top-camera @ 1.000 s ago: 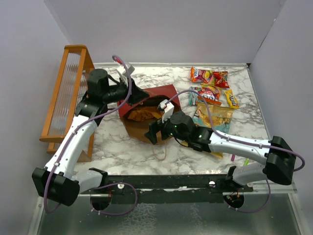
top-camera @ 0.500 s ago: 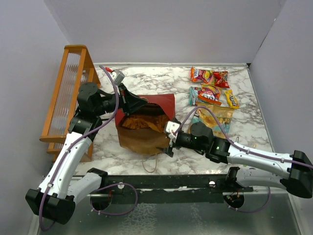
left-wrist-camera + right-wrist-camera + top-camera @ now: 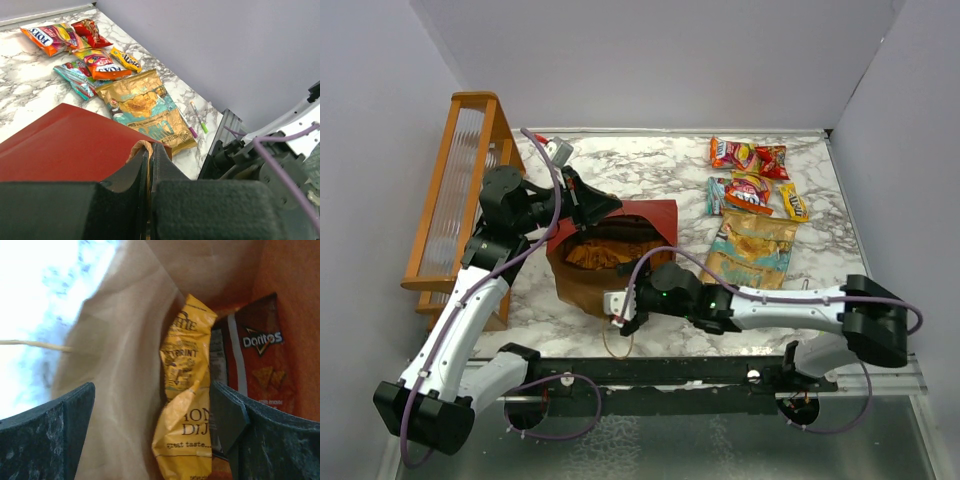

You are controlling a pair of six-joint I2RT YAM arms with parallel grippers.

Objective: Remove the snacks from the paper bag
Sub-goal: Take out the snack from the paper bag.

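Note:
The paper bag lies on its side, dark red outside, with its brown mouth facing the near edge. My left gripper is shut on the bag's upper rim and tan handle, holding the mouth up. My right gripper is open at the mouth, looking in. Between its jaws lies a yellow packet, with a red Doritos packet beside it; neither is touched. Several snacks lie on the table at the right, with a large gold and teal bag nearest the paper bag.
An orange wooden rack stands along the left edge. A green pen and a pink pen lie beside the gold bag. The lower handle trails toward the front rail. Grey walls close in on three sides.
My right gripper has swung left along the bag's near edge to its mouth and now points inside. The bag has shifted slightly left. My left gripper has kept its hold.

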